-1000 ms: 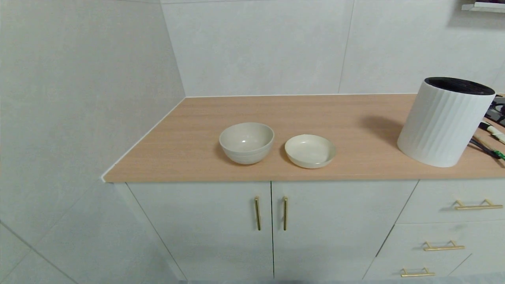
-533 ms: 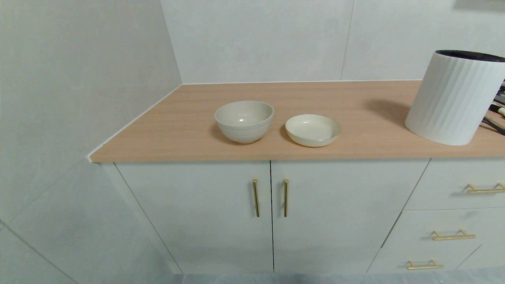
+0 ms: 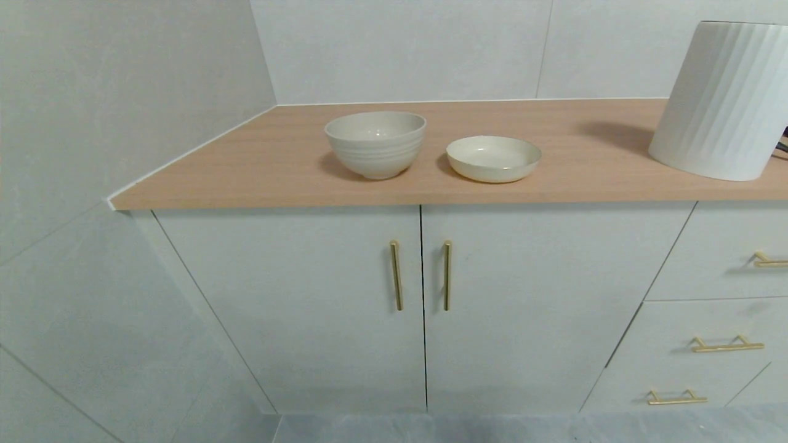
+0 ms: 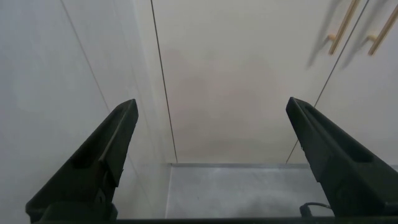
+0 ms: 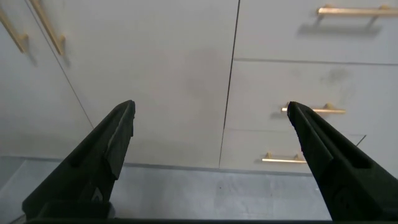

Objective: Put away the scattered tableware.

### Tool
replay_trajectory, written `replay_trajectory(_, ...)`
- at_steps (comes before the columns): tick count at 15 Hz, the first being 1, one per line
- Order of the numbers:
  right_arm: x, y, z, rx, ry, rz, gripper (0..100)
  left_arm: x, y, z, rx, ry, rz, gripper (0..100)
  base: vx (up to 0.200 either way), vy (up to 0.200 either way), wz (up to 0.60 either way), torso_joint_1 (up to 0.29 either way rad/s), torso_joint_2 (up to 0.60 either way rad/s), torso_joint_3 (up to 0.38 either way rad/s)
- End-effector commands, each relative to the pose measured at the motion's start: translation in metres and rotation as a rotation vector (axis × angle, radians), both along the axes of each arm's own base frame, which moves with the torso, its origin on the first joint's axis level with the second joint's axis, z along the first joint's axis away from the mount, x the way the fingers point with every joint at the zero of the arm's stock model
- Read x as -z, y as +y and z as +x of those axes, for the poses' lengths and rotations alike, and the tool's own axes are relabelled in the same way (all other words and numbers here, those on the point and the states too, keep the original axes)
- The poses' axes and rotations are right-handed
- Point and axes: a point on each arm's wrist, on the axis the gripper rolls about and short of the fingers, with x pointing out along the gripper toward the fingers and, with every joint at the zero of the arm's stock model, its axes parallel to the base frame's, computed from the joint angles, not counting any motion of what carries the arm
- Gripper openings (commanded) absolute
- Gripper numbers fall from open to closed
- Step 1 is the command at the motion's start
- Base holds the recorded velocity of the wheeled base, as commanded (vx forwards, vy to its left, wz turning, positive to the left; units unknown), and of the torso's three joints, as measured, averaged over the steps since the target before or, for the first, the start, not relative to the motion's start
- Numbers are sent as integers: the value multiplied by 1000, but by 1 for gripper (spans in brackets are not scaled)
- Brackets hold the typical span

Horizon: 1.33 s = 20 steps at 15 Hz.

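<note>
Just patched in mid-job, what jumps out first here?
A deep grey-white ceramic bowl and a shallow cream ceramic dish sit side by side, apart, on the tan wooden countertop above closed white cabinet doors. A tall white ribbed container stands at the counter's right end.

The left gripper (image 4: pixel 211 102) hangs before a pale cabinet door (image 4: pixel 236 81), its dark jaws spread wide apart. Two brass handles (image 4: pixel 343 28) run along that door's edge. Grey floor (image 4: pixel 236 193) lies at the door's foot.
</note>
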Motion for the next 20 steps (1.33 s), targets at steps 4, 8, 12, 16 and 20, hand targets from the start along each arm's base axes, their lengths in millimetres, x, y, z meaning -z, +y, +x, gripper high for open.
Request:
replay_trajectory(4,0,0,0,-1,1,0,100,0,0,0,-1,-1,-2,100,0,0,0,-73,288,210)
replay_trajectory(8,0,0,0,-1,1,0,100,0,0,0,-1,-1,-1,100,0,0,0,-3,15,10)
replay_trajectory(12,0,0,0,4,0,-11,100,0,0,0,-1,-1,1,100,0,0,0,0,0,0)
replay_trajectory(16,-29,1,-6,-29,-163,0,100,0,0,0,-1,-1,2,100,0,0,0,0,0,0)
replay_trajectory(20,-57,4,16,-183,40,8,100,0,0,0,-1,-1,4,100,0,0,0,0,0,0)
